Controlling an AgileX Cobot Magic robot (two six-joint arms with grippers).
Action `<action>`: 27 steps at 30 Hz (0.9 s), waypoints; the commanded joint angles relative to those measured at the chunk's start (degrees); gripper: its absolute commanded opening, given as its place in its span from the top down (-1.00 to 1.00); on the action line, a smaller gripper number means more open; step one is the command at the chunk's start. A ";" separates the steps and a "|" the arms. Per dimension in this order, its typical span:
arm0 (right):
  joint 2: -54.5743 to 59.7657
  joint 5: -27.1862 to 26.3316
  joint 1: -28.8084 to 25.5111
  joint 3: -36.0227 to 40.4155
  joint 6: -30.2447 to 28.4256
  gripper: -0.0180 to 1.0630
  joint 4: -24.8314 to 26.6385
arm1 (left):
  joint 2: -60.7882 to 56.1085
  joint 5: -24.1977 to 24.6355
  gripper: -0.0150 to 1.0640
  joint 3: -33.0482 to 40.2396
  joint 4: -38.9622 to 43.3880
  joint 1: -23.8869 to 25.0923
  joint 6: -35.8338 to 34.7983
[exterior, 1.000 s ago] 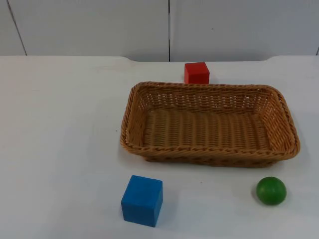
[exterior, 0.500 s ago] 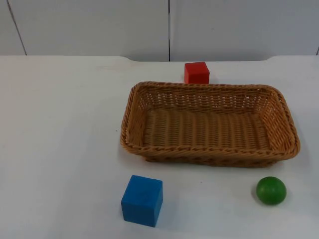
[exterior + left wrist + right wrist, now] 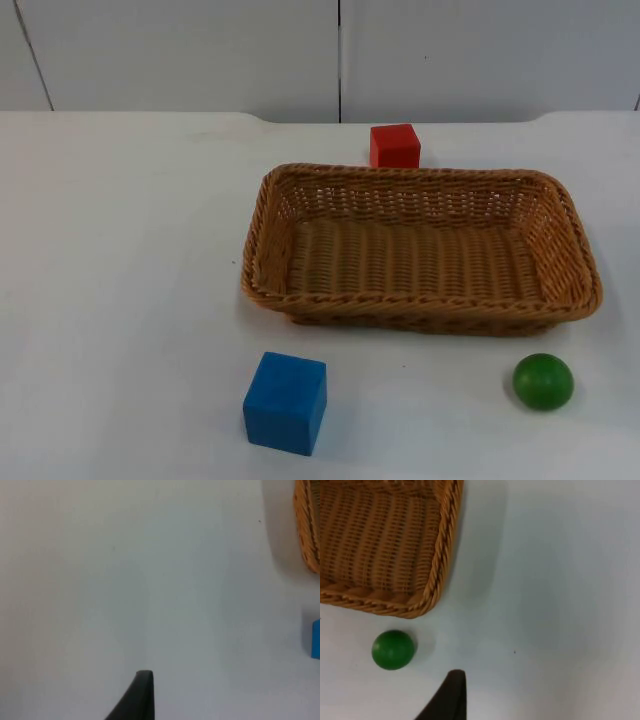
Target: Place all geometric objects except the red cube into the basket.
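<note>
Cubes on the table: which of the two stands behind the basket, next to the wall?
The red cube stands behind the basket, by the grey wall. The blue cube sits in front of the basket, at its left end.

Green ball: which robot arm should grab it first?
Probably the right. The green ball lies well below the right end effector's fingertip, beside the basket. The left arm's view shows mostly table.
</note>
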 commanded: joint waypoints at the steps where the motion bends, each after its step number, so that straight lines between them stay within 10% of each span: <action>1: 0.30 -0.73 -0.46 -0.30 -0.61 -0.98 0.03 | 2.49 -0.93 -0.97 -0.41 -2.08 0.14 2.50; 11: 0.33 -0.96 -0.46 -0.30 -0.77 -0.98 0.03 | 13.29 -1.41 -0.97 -0.49 -10.83 -2.15 12.18; 27: 0.33 -1.57 -0.46 -0.30 -0.75 -0.98 -0.49 | 40.60 -10.50 -0.97 -10.56 -2.39 -30.05 -3.33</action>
